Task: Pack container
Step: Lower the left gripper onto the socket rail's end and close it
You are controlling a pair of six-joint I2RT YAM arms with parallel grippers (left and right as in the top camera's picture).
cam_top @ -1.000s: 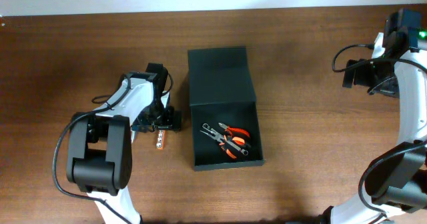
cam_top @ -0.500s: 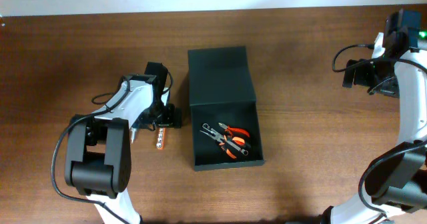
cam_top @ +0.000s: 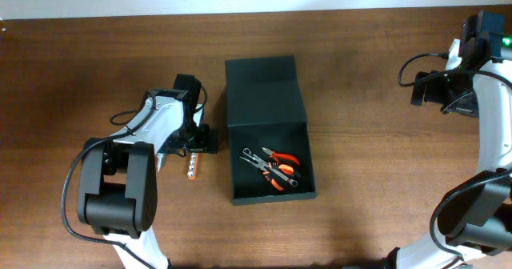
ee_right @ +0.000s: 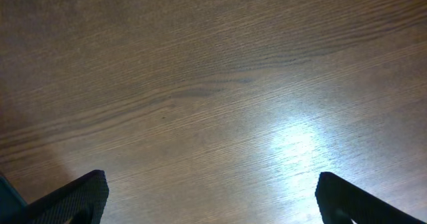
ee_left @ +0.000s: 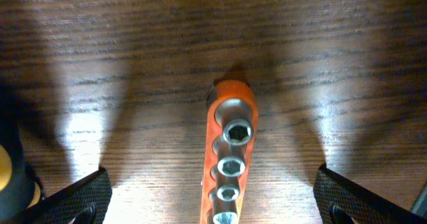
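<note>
1 container (cam_top: 261, 93) just beside left gripper's (cam_top: 196, 146) spread fingers (ee_left: 75, 197).

The orange socket rail (ee_left: 230, 151) runs off the left wrist view's bottom edge, its lower sockets cut off.

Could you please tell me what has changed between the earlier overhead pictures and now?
The left gripper edged slightly toward the far side of the table, away from the socket rail, with its jaws open. Nothing was grasped or released. The socket rail, the container with its lid open, the pliers inside it and the right gripper stayed as they were.
</note>
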